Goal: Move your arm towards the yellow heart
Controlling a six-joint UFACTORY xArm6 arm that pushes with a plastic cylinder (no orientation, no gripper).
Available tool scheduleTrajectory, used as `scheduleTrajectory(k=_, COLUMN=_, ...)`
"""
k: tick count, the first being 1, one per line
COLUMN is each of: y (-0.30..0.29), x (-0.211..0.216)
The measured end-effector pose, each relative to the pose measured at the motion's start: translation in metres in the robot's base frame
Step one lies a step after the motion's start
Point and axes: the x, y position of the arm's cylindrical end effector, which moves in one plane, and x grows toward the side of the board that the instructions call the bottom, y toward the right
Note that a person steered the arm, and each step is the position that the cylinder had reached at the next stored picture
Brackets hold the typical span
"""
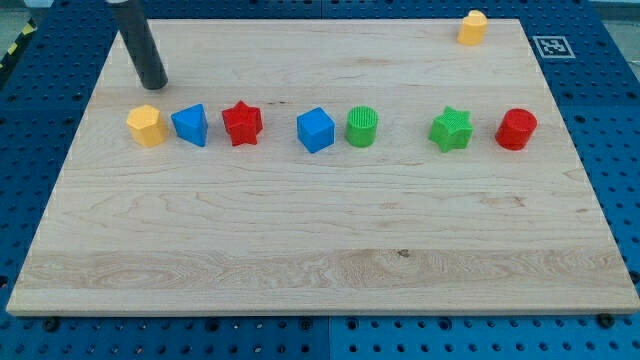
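Nearest the view's bottom runs the front edge of the pale wooden board, bare along that strip. My tip, the lower end of a straight dark rod with no jaws to open or close, rests on the board near its top left corner, holding nothing and touching no block. Just below it sits the yellow hexagonal block, first in a row of 7. Rightward come the blue wedge-shaped block, red star, blue cube, green cylinder, green star and red cylinder. The yellow heart stands alone near the top right corner, well apart from my tip. It looks small and orange-yellow, its outline hard to make out.
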Motion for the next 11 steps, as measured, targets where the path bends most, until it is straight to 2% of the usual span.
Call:
scheduleTrajectory(k=3, y=0.135, x=-0.016)
scheduleTrajectory(k=6, y=0.271, x=-0.11)
scheduleTrajectory(k=7, y=0.335, x=-0.126)
scheduleTrajectory(k=11, y=0.419, x=-0.127)
